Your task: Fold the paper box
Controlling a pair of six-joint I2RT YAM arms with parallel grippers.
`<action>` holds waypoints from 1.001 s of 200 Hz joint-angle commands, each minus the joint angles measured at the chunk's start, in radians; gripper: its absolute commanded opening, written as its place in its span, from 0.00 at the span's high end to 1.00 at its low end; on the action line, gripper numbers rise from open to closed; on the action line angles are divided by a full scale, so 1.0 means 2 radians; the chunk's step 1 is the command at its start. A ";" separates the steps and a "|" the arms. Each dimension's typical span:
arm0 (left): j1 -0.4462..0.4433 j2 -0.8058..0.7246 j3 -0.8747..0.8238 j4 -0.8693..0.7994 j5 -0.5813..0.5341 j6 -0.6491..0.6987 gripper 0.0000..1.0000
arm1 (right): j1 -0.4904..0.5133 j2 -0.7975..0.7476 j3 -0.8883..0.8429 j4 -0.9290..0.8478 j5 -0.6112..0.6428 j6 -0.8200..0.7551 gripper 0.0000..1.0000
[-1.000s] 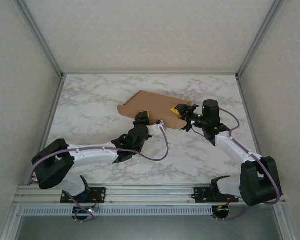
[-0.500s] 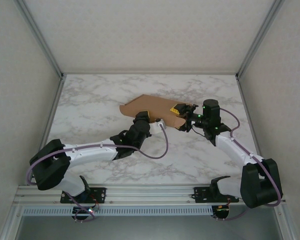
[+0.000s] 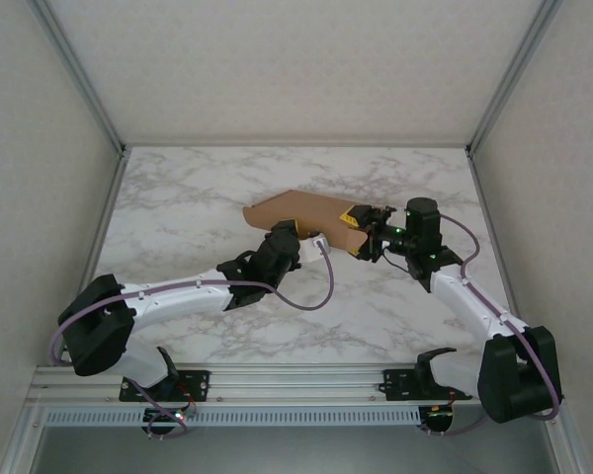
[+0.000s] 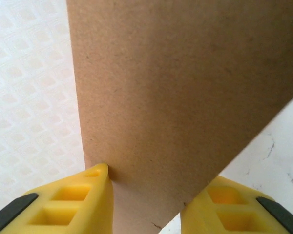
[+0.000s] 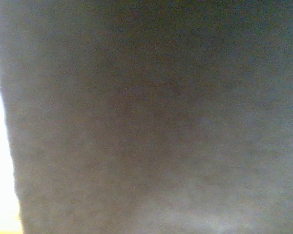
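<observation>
A robot test cell in a laboratory is suggested. A marble-patterned tabletop is enclosed by white textured walls and aluminium frame rails.

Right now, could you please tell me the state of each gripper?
Left gripper: fingers straddle a paper box panel; grip cannot be told.
Right gripper: against the paper box; cannot be told.

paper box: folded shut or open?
Open. The plain brown cardboard box is a tilted, spread sheet with no walls closed up; how far the flaps are creased, cannot tell.
</observation>
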 commanded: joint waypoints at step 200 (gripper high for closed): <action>0.043 0.026 -0.040 0.186 0.046 0.048 0.44 | 0.002 -0.035 -0.008 0.003 -0.055 -0.023 0.62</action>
